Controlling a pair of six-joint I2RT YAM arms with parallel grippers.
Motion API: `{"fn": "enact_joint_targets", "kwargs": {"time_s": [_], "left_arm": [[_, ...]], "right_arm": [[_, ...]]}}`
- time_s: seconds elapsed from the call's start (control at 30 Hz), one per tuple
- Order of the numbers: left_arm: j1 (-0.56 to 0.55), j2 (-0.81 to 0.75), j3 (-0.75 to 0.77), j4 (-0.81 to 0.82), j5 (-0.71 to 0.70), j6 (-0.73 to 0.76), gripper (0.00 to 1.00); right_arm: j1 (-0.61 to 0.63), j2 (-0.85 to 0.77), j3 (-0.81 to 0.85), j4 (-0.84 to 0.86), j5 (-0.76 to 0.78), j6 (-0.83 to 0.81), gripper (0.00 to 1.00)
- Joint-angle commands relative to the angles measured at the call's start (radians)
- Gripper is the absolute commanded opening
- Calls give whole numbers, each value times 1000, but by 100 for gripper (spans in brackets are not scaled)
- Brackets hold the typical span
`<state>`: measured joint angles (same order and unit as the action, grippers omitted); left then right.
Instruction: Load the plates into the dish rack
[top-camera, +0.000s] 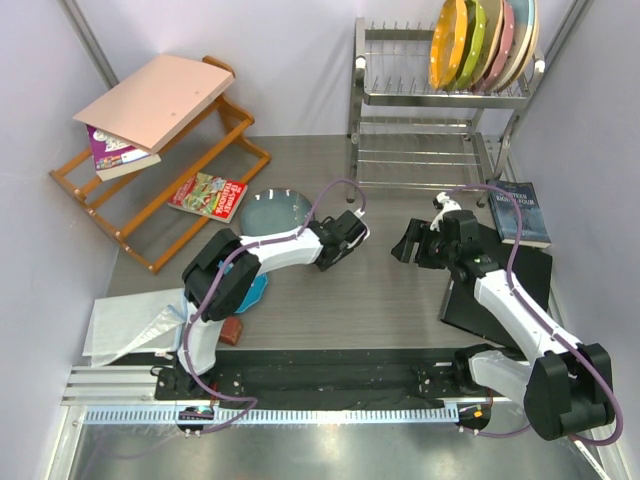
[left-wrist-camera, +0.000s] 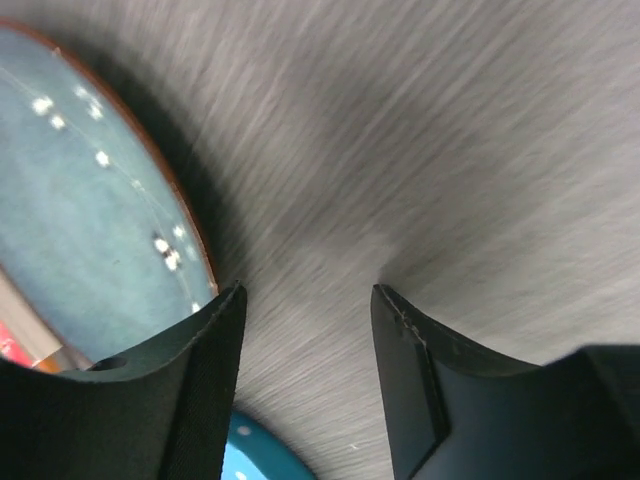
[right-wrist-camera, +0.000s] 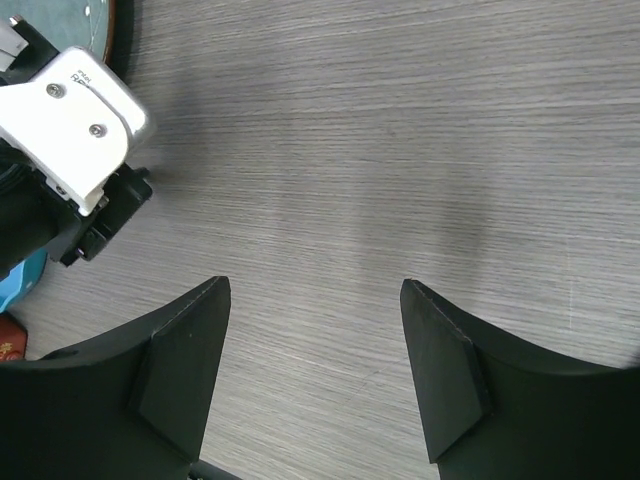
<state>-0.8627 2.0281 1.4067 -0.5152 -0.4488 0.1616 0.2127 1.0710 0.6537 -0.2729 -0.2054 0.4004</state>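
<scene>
The dark grey-blue speckled plate (top-camera: 277, 212) lies flat on the table, left of centre. It also shows in the left wrist view (left-wrist-camera: 80, 220). The blue dotted plate (top-camera: 256, 293) lies partly hidden under my left arm, and its rim shows in the left wrist view (left-wrist-camera: 255, 455). The orange plate (top-camera: 447, 45) and the lime green plate (top-camera: 473, 42) stand on edge in the top tier of the chrome dish rack (top-camera: 420, 100). My left gripper (top-camera: 350, 238) (left-wrist-camera: 308, 300) is open and empty over bare table, just right of the dark plate. My right gripper (top-camera: 405, 243) (right-wrist-camera: 315, 290) is open and empty, facing it.
A pink plate (top-camera: 497, 45) and a cream plate (top-camera: 520, 40) also stand in the rack. A slanted wooden shelf (top-camera: 150, 190) with a folder and book is at the back left. A magazine (top-camera: 208, 196), a dark book (top-camera: 522, 212), a black board (top-camera: 500, 285) and a plastic bag (top-camera: 130, 325) lie on the table.
</scene>
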Motion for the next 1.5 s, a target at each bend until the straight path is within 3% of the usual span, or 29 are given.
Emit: {"fn": "enact_joint_targets", "kwargs": {"time_s": [0.0, 0.5, 0.6, 0.63, 0.67, 0.87, 1.17, 1.27, 1.37, 1.47], "left_arm": [[2, -55, -35, 102, -125, 70, 52], [53, 56, -8, 185, -211, 150, 33], [56, 79, -12, 211, -226, 165, 19], [56, 84, -9, 213, -229, 167, 2], [54, 87, -8, 213, -232, 167, 0], [5, 28, -34, 198, -202, 139, 0], [-263, -68, -95, 116, -96, -25, 0], [-291, -59, -66, 93, -1, -89, 0], [-343, -16, 3, 75, -13, -134, 0], [-418, 46, 92, 50, -50, -149, 13]], "right_arm": [[-7, -20, -6, 20, -11, 15, 75], [-24, -31, -55, 37, -3, 28, 75], [-27, -37, -58, 37, 1, 28, 75], [-29, -36, -58, 35, 0, 28, 75], [-29, -37, -58, 35, 3, 26, 75], [-32, -42, -57, 24, 23, 17, 75], [-35, -46, -49, -11, 61, -40, 75], [-39, -42, -29, -52, 89, -78, 75], [-64, -23, 4, -107, 115, -104, 75], [-93, 10, 35, -115, 78, -124, 75]]}}
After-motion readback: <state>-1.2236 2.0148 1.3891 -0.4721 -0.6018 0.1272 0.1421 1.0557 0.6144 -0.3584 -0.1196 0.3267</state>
